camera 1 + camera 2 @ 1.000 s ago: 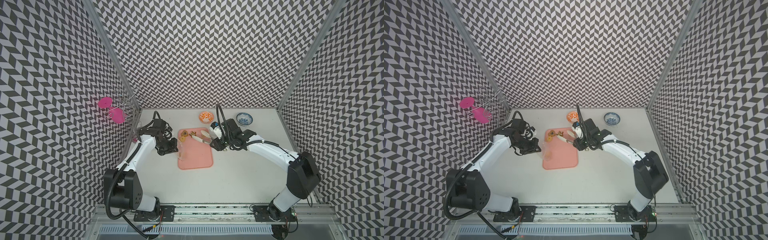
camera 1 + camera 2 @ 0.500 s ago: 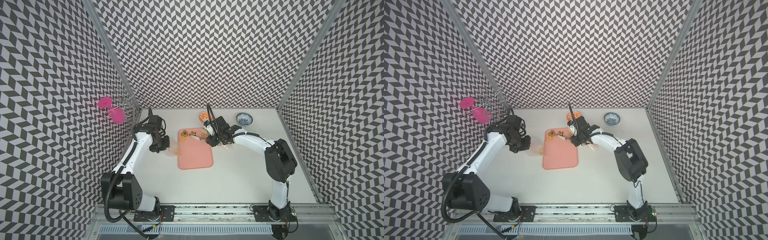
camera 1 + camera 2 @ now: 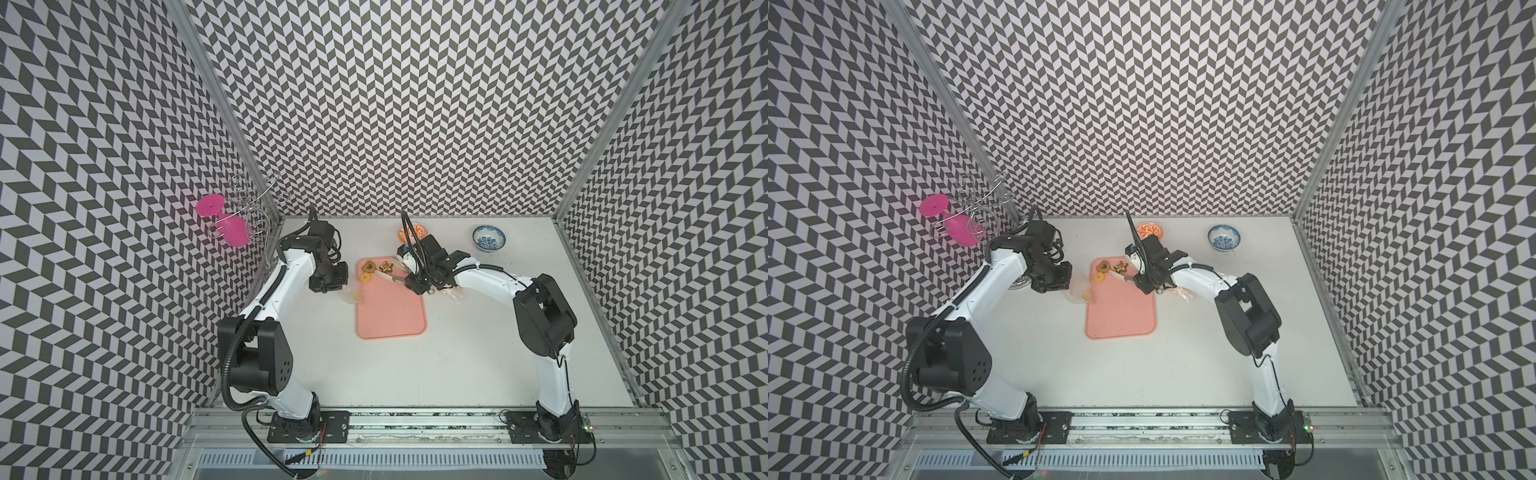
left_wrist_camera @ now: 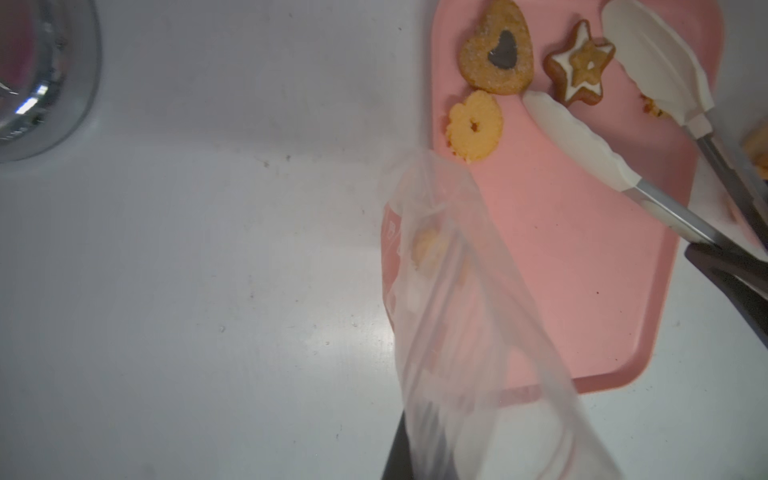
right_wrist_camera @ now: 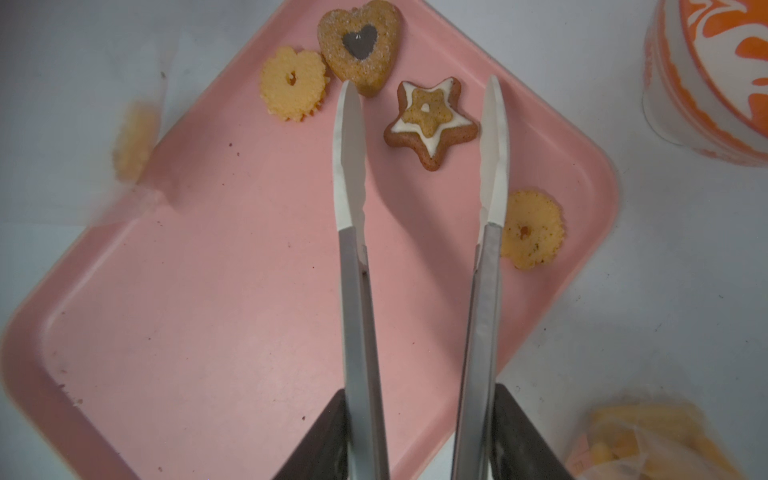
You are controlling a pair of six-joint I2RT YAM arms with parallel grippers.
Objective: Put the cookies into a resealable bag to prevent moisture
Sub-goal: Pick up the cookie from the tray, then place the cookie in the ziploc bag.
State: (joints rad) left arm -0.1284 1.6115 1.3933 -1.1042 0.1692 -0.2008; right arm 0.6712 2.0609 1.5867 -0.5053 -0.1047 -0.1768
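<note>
The cookies lie at the far end of a pink tray: a heart cookie, an iced brown star cookie and two yellow ring cookies. My right gripper is shut on metal tongs. Their white tips stand apart on either side of the star. At the tray's left edge my left gripper is shut on a clear resealable bag, which hangs down with one yellow cookie inside. In both top views the bag overlaps the tray's left rim.
An orange patterned bowl and a blue-and-white bowl stand at the back. A second clear bag with yellow biscuits lies under my right arm. A wire rack with a pink glass stands at the back left, its steel base near my left arm.
My right arm has folded its elbow back and brought the tongs a little towards the tray's far left corner. The left gripper drew the bag left, then came back slightly.
</note>
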